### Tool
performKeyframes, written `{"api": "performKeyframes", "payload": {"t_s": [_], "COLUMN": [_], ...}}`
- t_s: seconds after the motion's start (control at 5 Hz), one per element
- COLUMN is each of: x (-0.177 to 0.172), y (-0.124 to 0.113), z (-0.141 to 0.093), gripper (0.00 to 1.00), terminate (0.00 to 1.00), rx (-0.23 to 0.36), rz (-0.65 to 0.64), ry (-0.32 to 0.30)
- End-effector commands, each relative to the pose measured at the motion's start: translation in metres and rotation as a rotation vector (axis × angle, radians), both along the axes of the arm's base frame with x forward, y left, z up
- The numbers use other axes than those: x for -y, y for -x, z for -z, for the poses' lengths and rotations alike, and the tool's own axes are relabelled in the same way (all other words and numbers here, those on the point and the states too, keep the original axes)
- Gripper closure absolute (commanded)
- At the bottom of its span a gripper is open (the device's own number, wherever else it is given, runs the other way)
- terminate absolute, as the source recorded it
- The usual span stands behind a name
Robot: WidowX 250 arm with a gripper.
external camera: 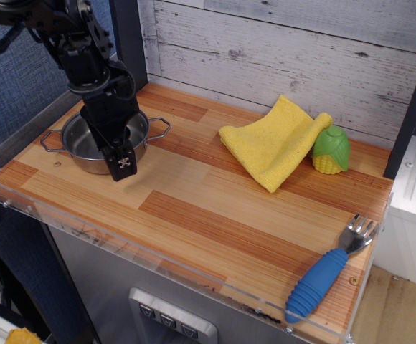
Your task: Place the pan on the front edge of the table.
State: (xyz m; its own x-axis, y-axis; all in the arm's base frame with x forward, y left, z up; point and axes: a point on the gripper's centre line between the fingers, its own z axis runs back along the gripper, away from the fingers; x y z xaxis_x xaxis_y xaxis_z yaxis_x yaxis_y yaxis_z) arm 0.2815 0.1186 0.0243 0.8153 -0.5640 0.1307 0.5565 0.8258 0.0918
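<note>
At the back-left corner of the rectangular wooden table (215, 215) of light and reddish-brown striped planks, in the single view, the small round shiny stainless-steel pan (86, 147) with thin wire loop handles sits flat on the planks, well back from the clear acrylic rim along the front. The black robot arm leans down over it, and its pincer (122, 163) hangs at the near-right part of the pan's rim, covering that stretch of wall; whether it is closed on the rim or merely hovers in front of it cannot be told from here, since the fingers run together into one dark shape. The step in hand seems to be taking hold of the pan's rim so it can be carried forward. To do it well, the pincer should straddle the thin wall, one finger inside and one outside, and close firmly before any lift, because a smooth steel side will likely slip in a loose grip. The path toward the front rim looks free of obstacles. The crumpled yellow cloth (276, 140), the green and yellow toy corn (330, 150) and the blue-handled fork (328, 276) lie well apart to the right, so a straight pull forward should miss them.
</note>
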Motion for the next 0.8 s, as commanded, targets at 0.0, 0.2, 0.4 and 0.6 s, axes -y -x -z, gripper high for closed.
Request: {"api": "performKeyframes", "payload": {"t_s": [0.0,0.2,0.4,0.6], "x": [-0.008,-0.009,-0.009,-0.013], "y": [-0.008,-0.007,-0.006,-0.009], "z": [-0.008,-0.01,-0.012,-0.018], "gripper": [1.0,1.0,1.0,1.0], "terminate": [0.0,0.0,0.0,0.0], "rx": [0.029,0.033,0.029,0.027], "rz": [-0.036,-0.037,-0.032,-0.052], "ry": [-0.015,-0.017,-0.016,-0.013]}}
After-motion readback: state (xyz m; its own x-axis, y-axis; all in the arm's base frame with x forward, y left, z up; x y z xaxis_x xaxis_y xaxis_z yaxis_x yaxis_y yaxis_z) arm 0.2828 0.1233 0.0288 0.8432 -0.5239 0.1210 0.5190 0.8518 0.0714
